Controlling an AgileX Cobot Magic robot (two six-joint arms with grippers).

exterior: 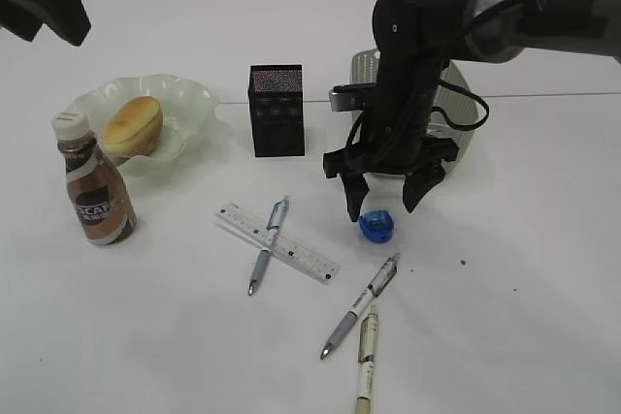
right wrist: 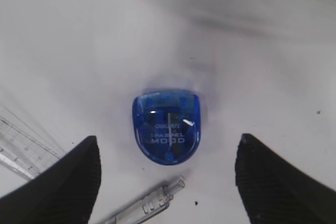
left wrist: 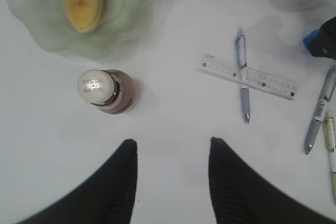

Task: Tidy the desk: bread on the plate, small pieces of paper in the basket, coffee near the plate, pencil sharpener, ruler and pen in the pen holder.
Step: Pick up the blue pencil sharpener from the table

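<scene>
The blue pencil sharpener (exterior: 375, 227) lies on the white table. My right gripper (exterior: 381, 208) hangs just above it, open and empty, with a finger on each side of the sharpener in the right wrist view (right wrist: 167, 127). The clear ruler (exterior: 291, 251) lies under a blue pen (exterior: 267, 244). A grey pen (exterior: 361, 305) and a pale pen (exterior: 366, 361) lie nearer the front. The black pen holder (exterior: 277, 111) stands upright behind them. The bread (exterior: 133, 126) sits on the glass plate (exterior: 189, 104), with the coffee bottle (exterior: 95, 191) beside it. My left gripper (left wrist: 170, 145) is open and empty, high above the table.
A mesh basket (exterior: 464, 104) stands behind my right arm, mostly hidden by it. No paper pieces show. The grey pen's end (right wrist: 147, 205) lies just below the sharpener, and the ruler's corner (right wrist: 21, 150) is at the left.
</scene>
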